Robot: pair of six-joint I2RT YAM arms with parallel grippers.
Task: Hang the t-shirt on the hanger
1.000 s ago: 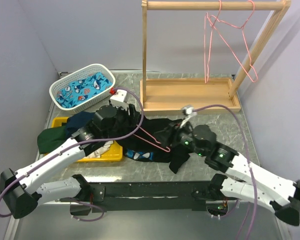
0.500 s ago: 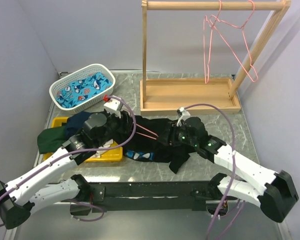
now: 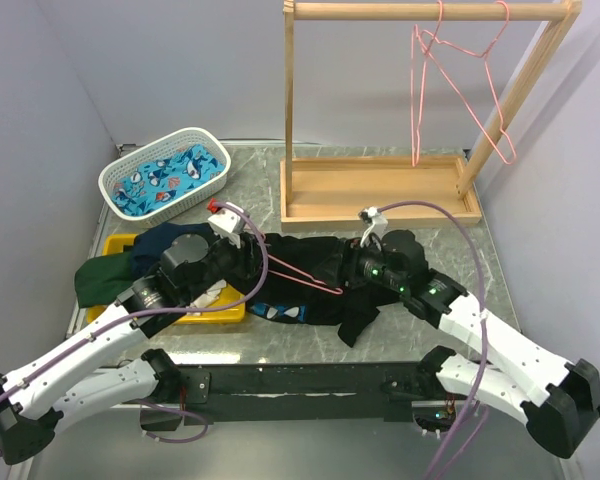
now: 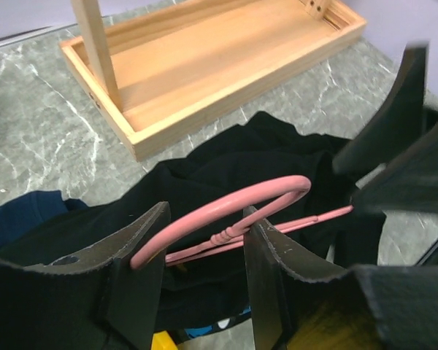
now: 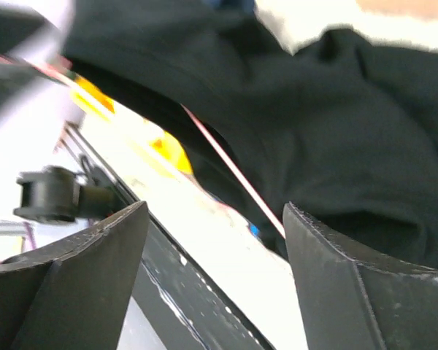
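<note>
The black t-shirt (image 3: 320,255) lies crumpled on the table in front of the wooden rack, with a bit of its blue-and-white print at the near edge. My left gripper (image 3: 258,255) is shut on the hook of the pink hanger (image 3: 305,277), whose wire reaches right over the shirt. In the left wrist view the hook (image 4: 226,211) sits between my fingers (image 4: 274,270) over the shirt (image 4: 204,164). My right gripper (image 3: 355,268) is open at the shirt's right part. In the right wrist view, shirt cloth (image 5: 336,131) and a pink wire (image 5: 233,171) lie beyond its jaws (image 5: 215,211).
A wooden rack (image 3: 380,190) stands at the back with two more pink hangers (image 3: 460,70) on its bar. A white basket (image 3: 165,172) of blue patterned cloth is at the back left. A yellow tray (image 3: 215,310), a navy garment (image 3: 155,240) and a dark green garment (image 3: 100,275) lie to the left.
My left gripper has moved a little toward the near side with the hanger, which is still over the shirt. My right arm has shifted, bringing its open gripper farther onto the shirt.
</note>
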